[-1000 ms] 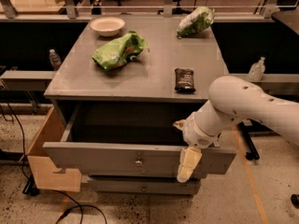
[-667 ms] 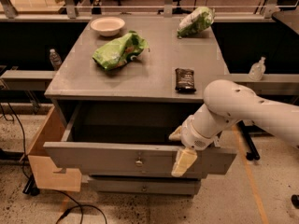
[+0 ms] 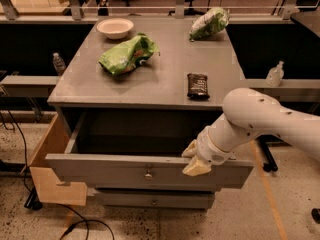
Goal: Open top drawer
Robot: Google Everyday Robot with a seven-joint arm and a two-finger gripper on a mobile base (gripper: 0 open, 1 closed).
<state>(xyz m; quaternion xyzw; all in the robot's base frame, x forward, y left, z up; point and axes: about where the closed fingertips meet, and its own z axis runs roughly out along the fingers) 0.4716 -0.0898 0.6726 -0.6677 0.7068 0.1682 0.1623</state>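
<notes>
The top drawer (image 3: 100, 170) is the wide grey drawer under the tabletop. It stands pulled out toward me, and its deep dark interior (image 3: 140, 134) shows. A small round metal knob (image 3: 148, 173) sits at the centre of its flat front panel. My gripper (image 3: 194, 160) with cream fingers (image 3: 196, 168) hangs over the top edge of the drawer front, right of the knob. The white arm (image 3: 260, 119) reaches in from the right.
On the grey cabinet top (image 3: 160, 79) lie a green chip bag (image 3: 127, 54), a white bowl (image 3: 115, 27), a second green bag (image 3: 209, 23) and a dark snack bar (image 3: 198, 85). A narrower drawer (image 3: 155, 200) sits below. A tan wooden box (image 3: 50, 176) stands at the left.
My gripper has moved slightly down and is closing at the top edge of the drawer front. The drawer stays pulled out.
</notes>
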